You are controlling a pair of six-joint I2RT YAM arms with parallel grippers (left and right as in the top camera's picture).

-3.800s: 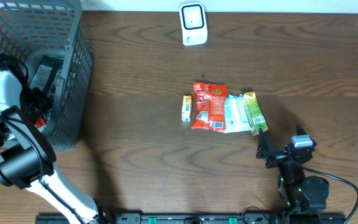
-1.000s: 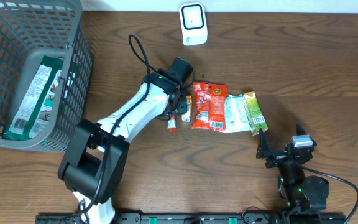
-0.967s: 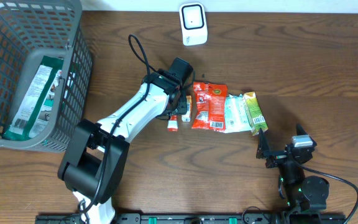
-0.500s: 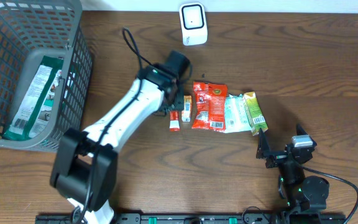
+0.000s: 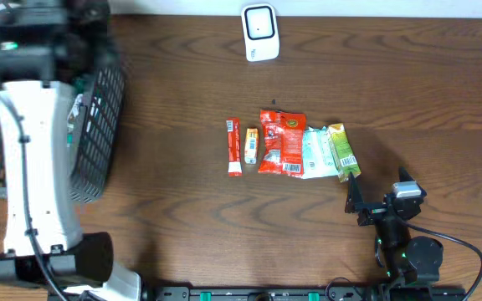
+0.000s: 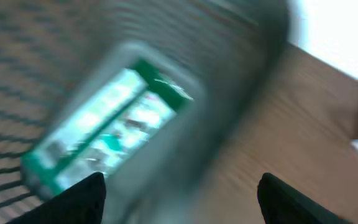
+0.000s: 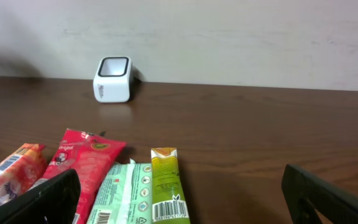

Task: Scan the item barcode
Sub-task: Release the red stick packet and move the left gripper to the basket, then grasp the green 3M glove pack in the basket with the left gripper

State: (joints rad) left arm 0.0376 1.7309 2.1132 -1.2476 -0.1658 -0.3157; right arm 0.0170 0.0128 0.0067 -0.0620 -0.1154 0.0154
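Several snack packets lie in a row mid-table: a thin red stick [image 5: 234,147], a small orange packet [image 5: 251,145], a red packet [image 5: 281,142], a pale green packet [image 5: 315,153] and a green stick [image 5: 341,149] with its barcode facing up [image 7: 168,210]. The white scanner [image 5: 259,32] stands at the far edge. My left gripper [image 6: 180,186] is open and empty, blurred with motion, above the grey basket [image 5: 100,109]. My right gripper [image 7: 179,193] rests open near the front edge, just short of the green stick.
A green-and-white packet [image 6: 104,124] lies inside the basket at the far left. My left arm [image 5: 32,142] stretches along the left side of the table. Bare wood lies between the basket and the packets.
My left gripper has let go of the thin red stick beside the orange packet, opened wider and swung left over the basket. The right arm has not moved.
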